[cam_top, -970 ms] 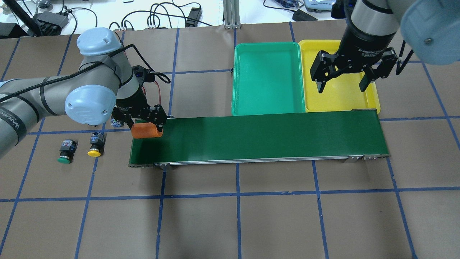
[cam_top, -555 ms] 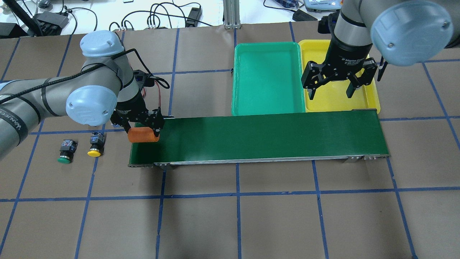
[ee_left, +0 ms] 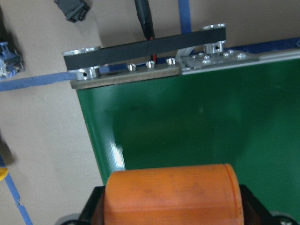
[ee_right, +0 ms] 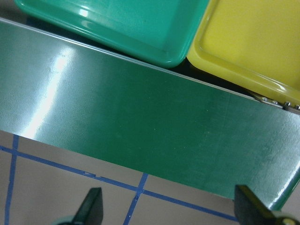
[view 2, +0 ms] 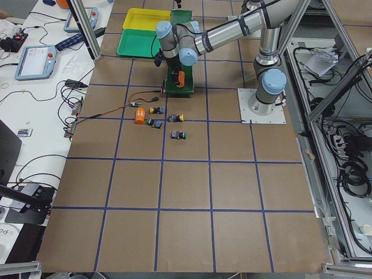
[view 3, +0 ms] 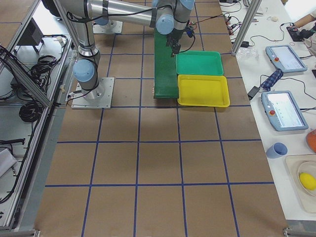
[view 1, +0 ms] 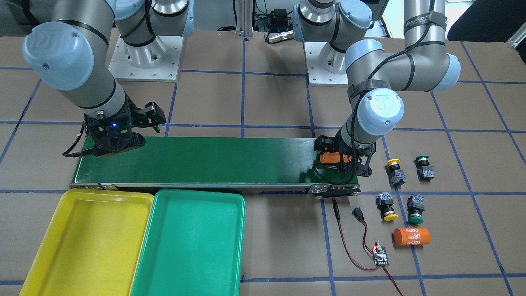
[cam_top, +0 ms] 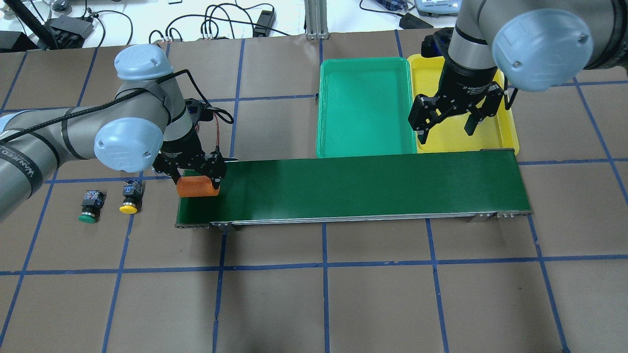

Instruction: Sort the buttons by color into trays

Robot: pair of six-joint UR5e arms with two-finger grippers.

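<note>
My left gripper [cam_top: 197, 177] is shut on an orange cylinder [cam_top: 197, 188] over the left end of the dark-green conveyor [cam_top: 353, 184]; the left wrist view shows that cylinder [ee_left: 171, 194] between the jaws. On the table beside that end lie two yellow buttons [view 1: 394, 168] [view 1: 386, 206] and two green buttons [view 1: 423, 164] [view 1: 415, 207]. The overhead view shows only one green button [cam_top: 90, 206] and one yellow button [cam_top: 130, 200]. My right gripper [cam_top: 444, 126] hangs open and empty over the conveyor. The green tray [cam_top: 365, 105] beside it holds nothing.
A second orange cylinder [view 1: 411, 236] marked 4680 lies near the buttons. A small circuit board [view 1: 380, 255] with red and black wires sits by the conveyor's end. Cables and devices line the table's far edge.
My right arm has swung left and lower over the conveyor, its gripper still open. My left gripper has shifted slightly with the orange cylinder held over the belt's end.
</note>
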